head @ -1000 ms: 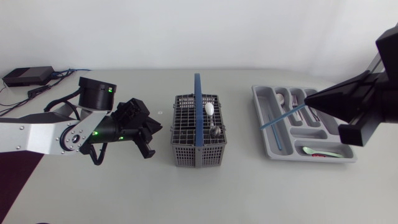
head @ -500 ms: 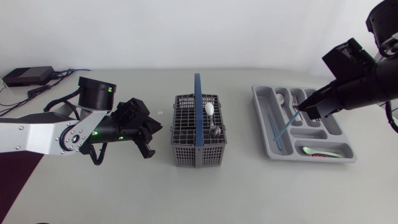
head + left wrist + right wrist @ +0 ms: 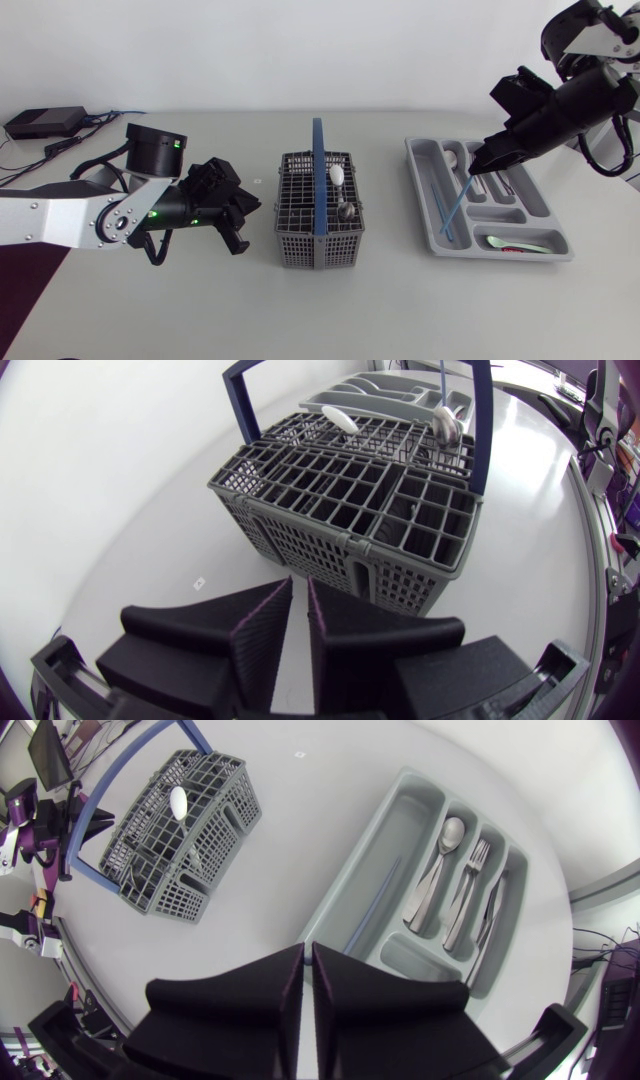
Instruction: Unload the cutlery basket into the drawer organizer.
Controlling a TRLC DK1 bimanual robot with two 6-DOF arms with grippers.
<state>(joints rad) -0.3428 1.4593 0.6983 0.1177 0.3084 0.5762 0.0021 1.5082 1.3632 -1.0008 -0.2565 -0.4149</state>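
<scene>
The basket (image 3: 300,250) stands between left gripper (image 3: 299,588) and organizer (image 3: 428,170).

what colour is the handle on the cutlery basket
Dark blue handle, arching over the grey basket. It shows best in the head view.

The blue stick (image 3: 456,208) has its upper end lost under the right gripper (image 3: 478,170) in the head view, and in the right wrist view its near end slips behind that gripper too, so whether it is held cannot be told. The two spoons (image 3: 338,176) in the cutlery basket (image 3: 298,248) show only their bowls (handles sunk in the grid), and the pale green piece in the crosswise end compartment of the drawer organizer (image 3: 418,190) is a spoon. The right arm (image 3: 590,90) is cut off by the head view's edge
</scene>
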